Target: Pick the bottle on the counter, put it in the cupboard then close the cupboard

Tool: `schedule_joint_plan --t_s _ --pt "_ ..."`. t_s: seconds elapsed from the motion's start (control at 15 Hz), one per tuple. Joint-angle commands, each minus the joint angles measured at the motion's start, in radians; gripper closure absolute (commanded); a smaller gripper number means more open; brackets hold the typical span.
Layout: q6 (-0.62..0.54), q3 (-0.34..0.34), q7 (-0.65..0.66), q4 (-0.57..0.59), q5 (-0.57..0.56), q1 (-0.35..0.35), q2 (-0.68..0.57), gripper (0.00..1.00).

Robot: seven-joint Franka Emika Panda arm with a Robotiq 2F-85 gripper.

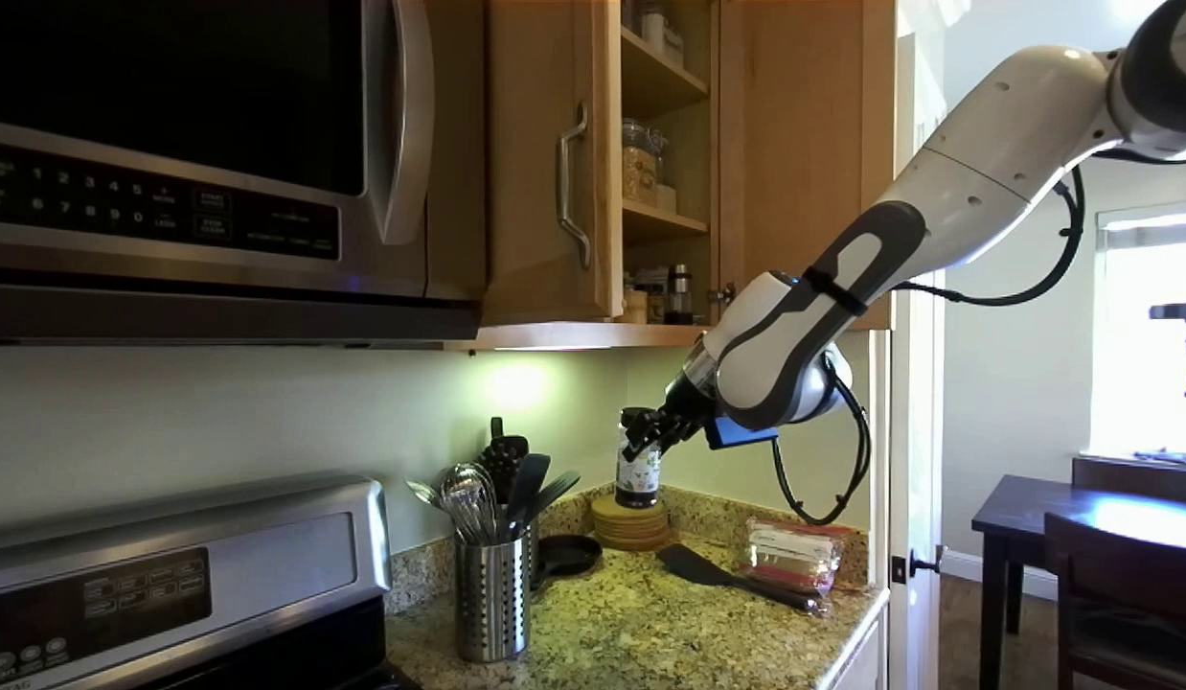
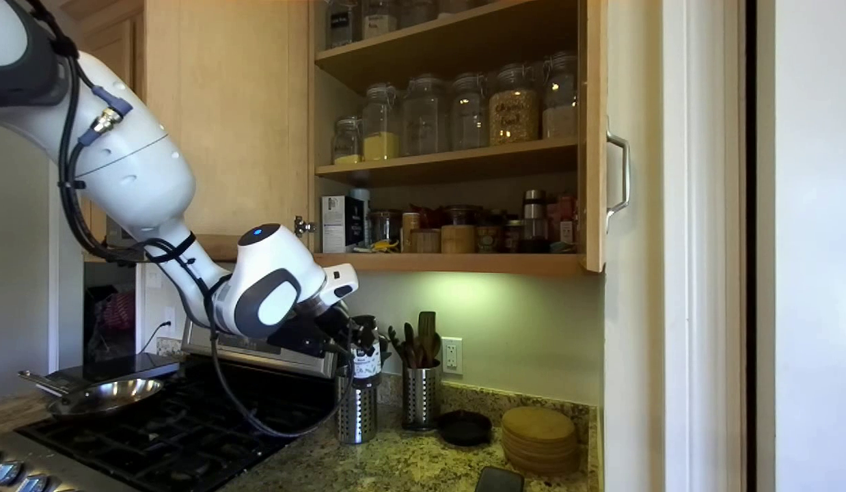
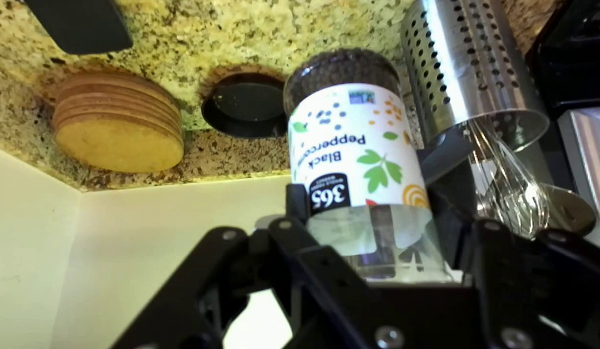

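Observation:
The bottle (image 3: 348,140), a clear peppercorn jar with a white label, is gripped across its sides by my gripper (image 3: 370,208). Its text reads upside down in the wrist view. In both exterior views the bottle (image 1: 637,479) hangs upright, raised above the counter (image 1: 622,613), with the black fingers around its upper part. Near the utensil holder's rim, the bottle (image 2: 366,365) shows beneath my gripper (image 2: 363,336). Overhead, the wooden cupboard (image 2: 450,263) stands with both doors open: a handled door (image 2: 592,171) on one side, a hinged door (image 2: 225,116) on the other.
Jars (image 2: 426,113) and packages (image 2: 457,236) crowd the cupboard's shelves. Metal utensil holders (image 1: 492,604) stand close to the stove. A round wooden stack (image 2: 539,437), a small black pan (image 2: 464,428), a spatula (image 1: 698,565) and a plastic pack (image 1: 794,556) lie on the counter. The microwave (image 1: 382,259) adjoins the cupboard.

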State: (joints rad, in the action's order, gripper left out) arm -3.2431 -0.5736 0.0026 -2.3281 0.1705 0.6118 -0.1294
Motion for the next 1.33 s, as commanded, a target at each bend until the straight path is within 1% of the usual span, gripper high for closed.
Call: schedule_joint_plan --t_s 0.0,0.2,0.4,0.6,0.73,0.87,1.07,1.13,1.2,1.27 --pt "0.087 -0.130 0.002 0.067 -0.067 0.099 0.048 0.62" --pt "0.150 -0.217 0.049 0.152 -0.160 0.170 0.051 0.62" --pt "0.234 -0.295 0.146 0.252 -0.301 0.242 0.056 0.62" --pt "0.366 -0.337 0.264 0.354 -0.468 0.310 0.084 0.62" --pt "0.459 -0.328 0.320 0.407 -0.554 0.334 0.114 0.62" --pt "0.560 -0.298 0.346 0.441 -0.605 0.350 0.162 0.62" --pt "0.680 -0.252 0.344 0.491 -0.623 0.363 0.221 0.62" --pt "0.716 -0.065 0.329 0.509 -0.603 0.191 0.232 0.62" --pt "0.752 -0.020 0.320 0.528 -0.585 0.162 0.244 0.62" --pt "0.778 0.064 0.308 0.541 -0.562 0.088 0.250 0.62"
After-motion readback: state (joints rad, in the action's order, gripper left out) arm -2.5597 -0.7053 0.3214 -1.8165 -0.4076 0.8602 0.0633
